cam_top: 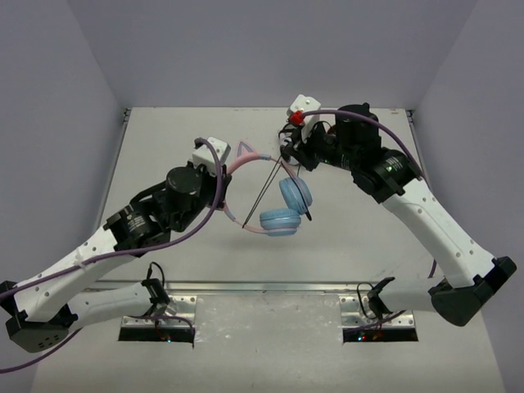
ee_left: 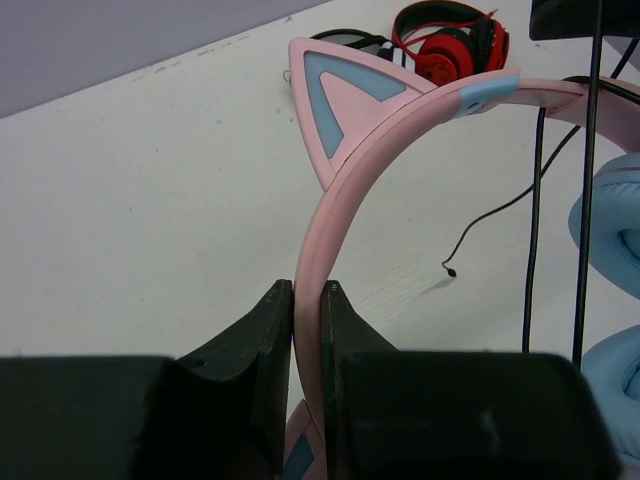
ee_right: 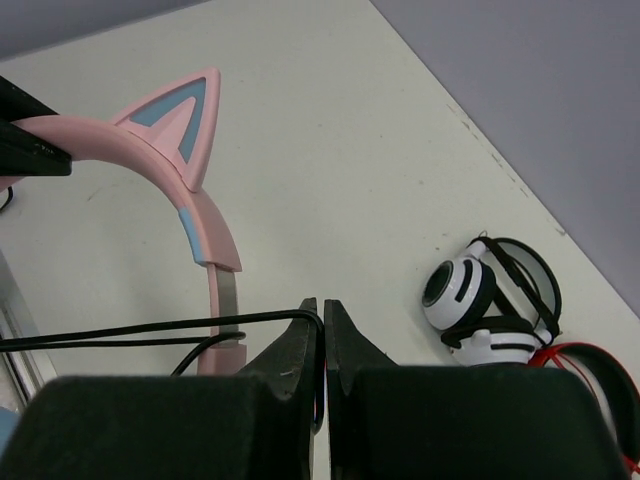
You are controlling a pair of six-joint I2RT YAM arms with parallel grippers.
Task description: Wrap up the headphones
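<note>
Mid-wrap: your left gripper point(ee_left: 305, 300) clamps the pink headband point(ee_left: 330, 210), your right gripper point(ee_right: 320, 315) pinches the black cable point(ee_right: 150, 330); next, likely loop it tautly round the band.

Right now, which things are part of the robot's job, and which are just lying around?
For the job: pink headphones, cable, left gripper holding the headphones, right gripper pinching the cable.
Just lying about: red headphones, black-and-white headphones.
</note>
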